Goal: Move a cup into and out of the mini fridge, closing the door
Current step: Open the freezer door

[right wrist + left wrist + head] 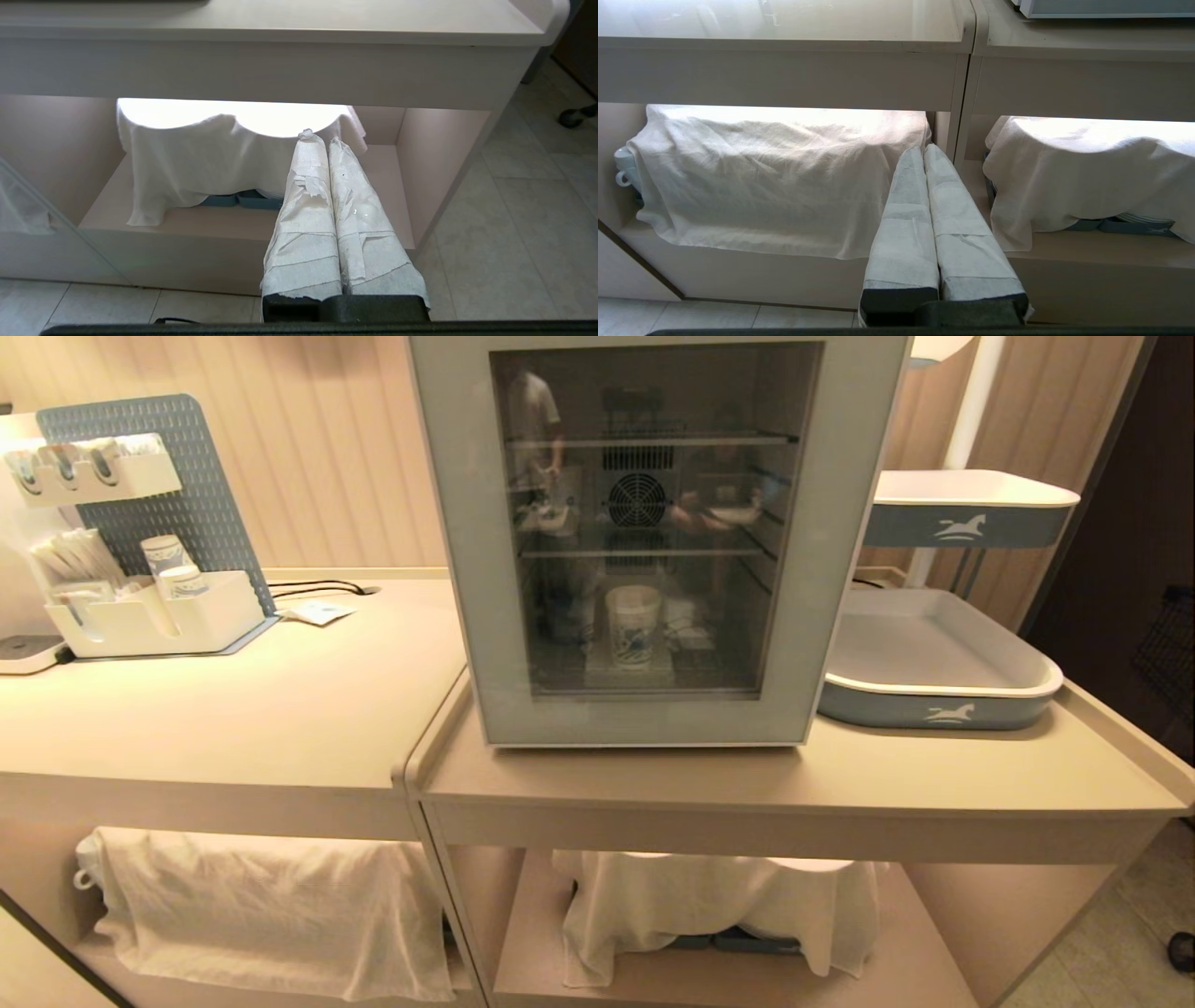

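Left pincer (924, 154): fingers pressing together, holding nothing, hanging low before the desk's (280, 709) cloth-draped lower shelf. Right pincer (321, 140): likewise pressing together, empty, facing the neighbouring shelf opening, with tiled floor lying open beside it. Mini fridge (653, 541): standing close to the desk's front edge, its door (803, 616) sitting flush. Cup (633, 623): standing upright at the bottom of the fridge, showing through the glass. Tray (934, 658): sitting just beside the fridge.

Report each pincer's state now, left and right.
Left pincer: shut, holding nothing, parked low before the lower shelf.
Right pincer: shut, holding nothing, also parked low.
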Motion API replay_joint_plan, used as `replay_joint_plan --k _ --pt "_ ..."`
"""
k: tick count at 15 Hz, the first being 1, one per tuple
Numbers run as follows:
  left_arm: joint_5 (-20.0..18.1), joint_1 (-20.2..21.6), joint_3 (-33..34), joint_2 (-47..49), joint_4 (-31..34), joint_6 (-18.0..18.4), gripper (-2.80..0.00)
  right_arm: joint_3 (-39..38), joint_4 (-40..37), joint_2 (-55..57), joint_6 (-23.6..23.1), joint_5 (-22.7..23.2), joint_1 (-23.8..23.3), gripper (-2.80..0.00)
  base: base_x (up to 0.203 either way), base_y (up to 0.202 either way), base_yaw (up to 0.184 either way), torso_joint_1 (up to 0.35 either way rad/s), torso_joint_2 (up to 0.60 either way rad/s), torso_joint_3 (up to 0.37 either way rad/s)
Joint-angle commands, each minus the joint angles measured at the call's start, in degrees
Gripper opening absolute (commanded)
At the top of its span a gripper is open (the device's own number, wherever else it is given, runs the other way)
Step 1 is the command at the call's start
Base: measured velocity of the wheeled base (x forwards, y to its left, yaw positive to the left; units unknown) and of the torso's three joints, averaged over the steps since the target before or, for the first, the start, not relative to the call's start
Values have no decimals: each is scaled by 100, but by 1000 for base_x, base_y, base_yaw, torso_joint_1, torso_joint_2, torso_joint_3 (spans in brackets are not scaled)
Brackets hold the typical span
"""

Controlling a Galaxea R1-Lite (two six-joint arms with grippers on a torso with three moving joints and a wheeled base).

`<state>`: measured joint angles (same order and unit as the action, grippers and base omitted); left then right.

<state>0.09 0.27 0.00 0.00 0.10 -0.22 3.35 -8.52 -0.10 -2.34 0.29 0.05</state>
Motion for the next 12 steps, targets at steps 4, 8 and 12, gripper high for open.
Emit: replay_joint_plan --k 4,8,12 --pt "3 0 0 0 -1 -4 -280 -1 0 1 -3 -12 4 -280 0 0 0 0 0 0" --pt "2 3 0 0 4 -13 -280 -2 0 1 -12 -3 3 -280 0 0 0 0 0 0" --pt "0 0 0 0 7 -5 -280 -1 0 1 -3 -3 -5 -280 0 0 0 0 0 0"
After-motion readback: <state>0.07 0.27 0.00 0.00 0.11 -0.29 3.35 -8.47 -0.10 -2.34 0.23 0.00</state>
